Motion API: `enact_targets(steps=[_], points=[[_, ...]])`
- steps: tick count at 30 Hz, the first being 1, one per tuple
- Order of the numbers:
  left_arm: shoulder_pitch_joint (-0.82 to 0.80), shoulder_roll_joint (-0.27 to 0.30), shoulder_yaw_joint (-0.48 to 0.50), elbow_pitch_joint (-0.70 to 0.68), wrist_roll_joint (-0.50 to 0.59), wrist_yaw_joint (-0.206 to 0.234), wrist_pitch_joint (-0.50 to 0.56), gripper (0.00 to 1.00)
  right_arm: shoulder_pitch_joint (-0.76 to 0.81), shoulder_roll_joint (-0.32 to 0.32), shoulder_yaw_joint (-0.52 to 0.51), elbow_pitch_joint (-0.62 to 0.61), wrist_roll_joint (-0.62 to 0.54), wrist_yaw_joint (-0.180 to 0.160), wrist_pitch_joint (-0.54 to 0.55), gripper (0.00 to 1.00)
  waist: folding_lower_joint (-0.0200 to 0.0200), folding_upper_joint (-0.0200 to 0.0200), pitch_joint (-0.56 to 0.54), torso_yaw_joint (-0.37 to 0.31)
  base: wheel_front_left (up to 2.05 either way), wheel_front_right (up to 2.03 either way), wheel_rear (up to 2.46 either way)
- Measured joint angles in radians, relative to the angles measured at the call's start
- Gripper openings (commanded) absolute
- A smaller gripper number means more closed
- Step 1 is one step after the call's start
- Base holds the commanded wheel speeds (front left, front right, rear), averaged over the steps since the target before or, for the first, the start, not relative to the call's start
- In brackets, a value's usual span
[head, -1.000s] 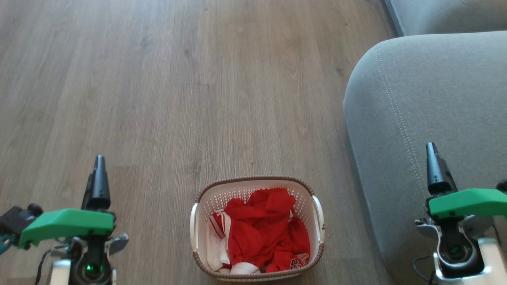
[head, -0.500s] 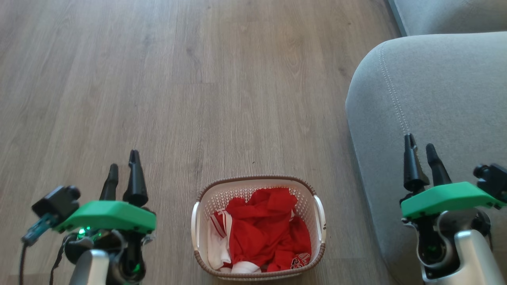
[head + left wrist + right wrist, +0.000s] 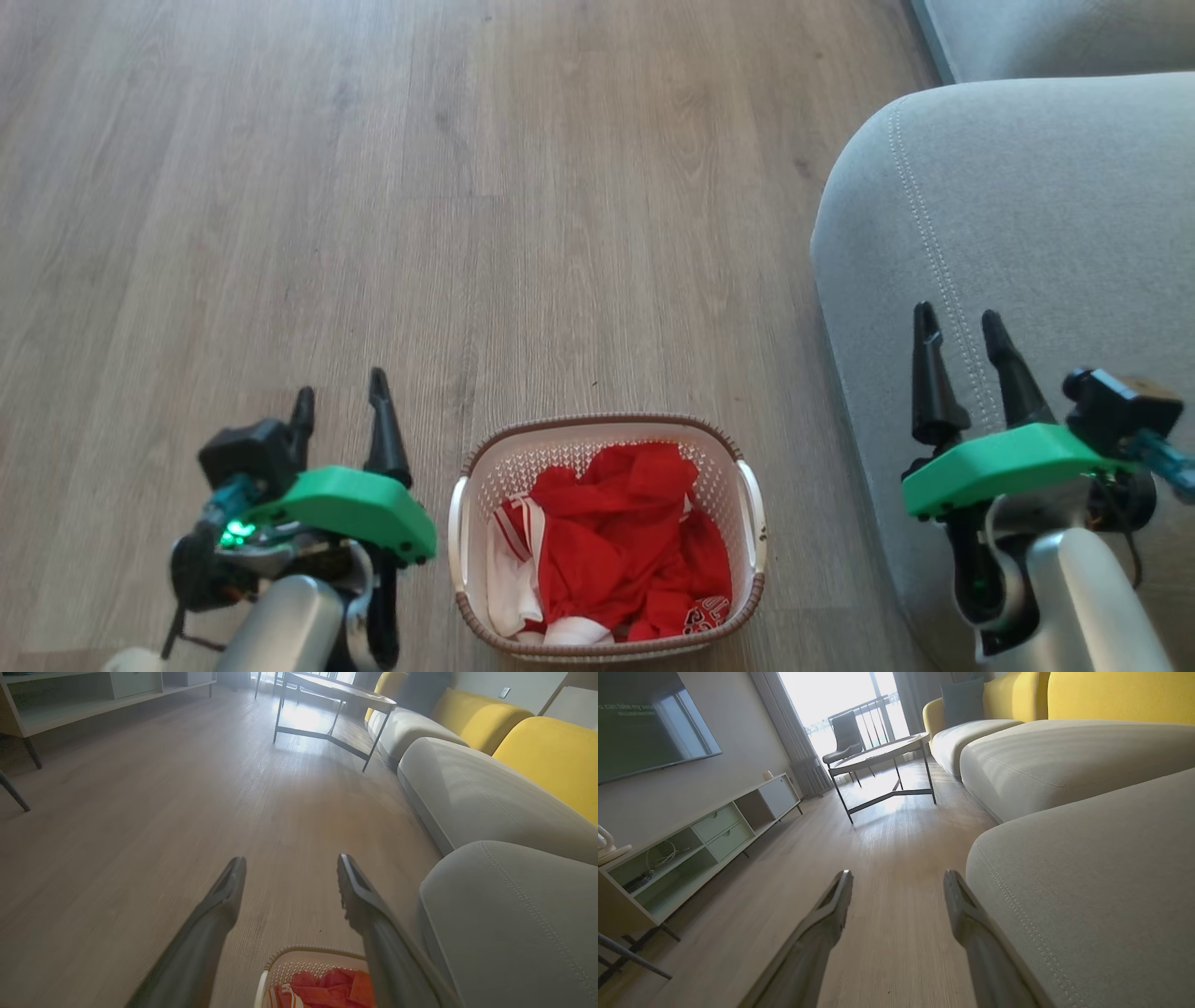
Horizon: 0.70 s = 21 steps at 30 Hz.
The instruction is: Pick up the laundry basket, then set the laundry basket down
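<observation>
We're at the approach: the laundry basket (image 3: 597,422) sits on the floor (image 3: 467,187) between our arms, ungrasped. Left gripper (image 3: 341,385) and right gripper (image 3: 957,313) both gape empty (the right by the sofa (image 3: 1027,187)). Next, each needs a side handle (image 3: 456,527).

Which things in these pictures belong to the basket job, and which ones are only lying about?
Belong to the job: laundry basket on the floor; left gripper, open; right gripper, open.

Only lying about: red clothes inside the basket; grey sofa; coffee table; TV cabinet.
</observation>
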Motion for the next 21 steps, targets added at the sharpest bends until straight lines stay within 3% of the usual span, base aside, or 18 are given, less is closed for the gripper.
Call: enact_targets(steps=[11,17,21], points=[[-0.014,0.004,-0.051,0.079,0.047,0.007,-0.034,1.00,0.000,0.000,0.023,0.100,-0.025,0.000,-0.035,1.00,0.0000,0.0000,-0.010,-0.006,0.00,0.00,0.00],[-0.034,0.002,-0.051,0.008,0.143,0.052,-0.052,1.00,-0.006,0.000,0.038,0.096,-0.033,0.000,-0.051,1.00,0.0000,0.0000,-0.005,-0.006,0.00,0.00,0.00],[-0.042,0.010,-0.076,-0.050,0.225,0.108,-0.062,1.00,-0.022,0.000,0.049,0.061,-0.069,0.000,-0.061,1.00,0.0000,0.0000,-0.001,-0.005,0.00,0.00,0.00]])
